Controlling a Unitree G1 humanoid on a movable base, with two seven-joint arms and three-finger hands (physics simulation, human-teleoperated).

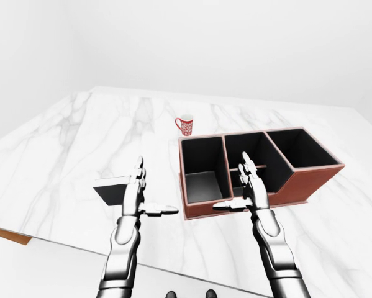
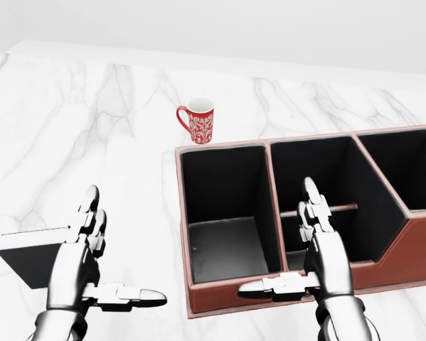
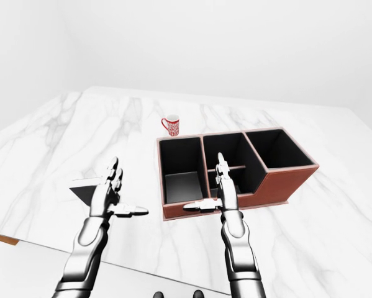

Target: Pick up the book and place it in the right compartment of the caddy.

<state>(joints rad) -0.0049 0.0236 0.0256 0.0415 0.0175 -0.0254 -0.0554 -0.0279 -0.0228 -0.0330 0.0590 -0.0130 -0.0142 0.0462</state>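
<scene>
The book lies flat on the marble table, a dark cover with a thin pale edge, at the lower left of the head view. My left hand hovers open just right of it, fingers straight, thumb pointing right, partly covering the book's right end. The red-brown caddy has four black compartments, the middle being split into back and front; its right compartment holds nothing visible. My right hand stands open over the caddy's near wall, below the front middle compartment, thumb pointing left.
A red patterned mug stands above the caddy's left compartment. The marble table's near edge runs across the bottom of the left-eye view, with a brown corner below it at the left.
</scene>
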